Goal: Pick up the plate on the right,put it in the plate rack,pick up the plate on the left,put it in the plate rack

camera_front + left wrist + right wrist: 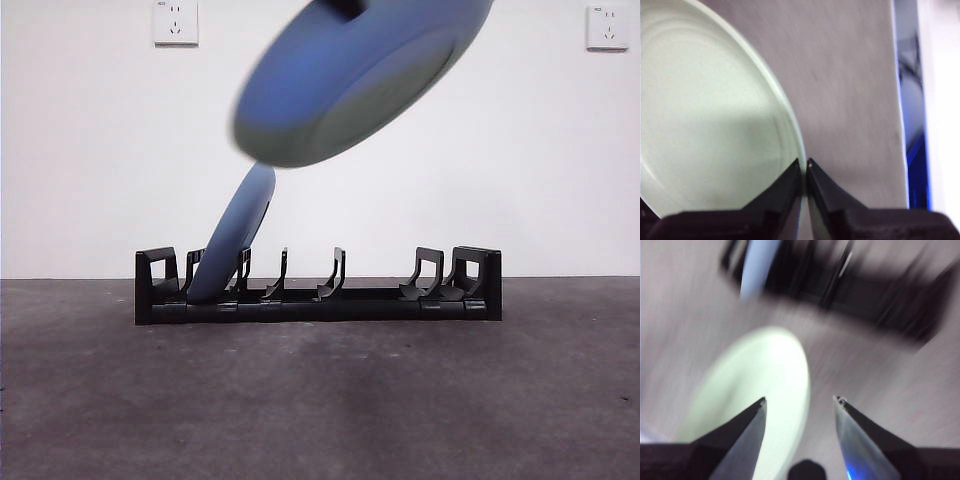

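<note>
The black plate rack (330, 297) stands across the middle of the table. One blue plate (235, 235) leans in a slot near the rack's left end, and shows blurred in the right wrist view (757, 267) with the rack (880, 295). A second plate (360, 75) hangs tilted high above the rack, blurred by motion. My left gripper (805, 162) is shut on that plate's rim (705, 115); a dark bit of the gripper (345, 6) shows at the top edge. My right gripper (800, 400) is open in the air, with the held plate (760, 390) below it.
Grey tabletop (320, 400) stretches in front of the rack. A white wall behind carries two sockets (175, 22) (607, 27). The rack's middle and right slots (380, 280) hold nothing. A blue and white edge (915, 160) lies beyond the table.
</note>
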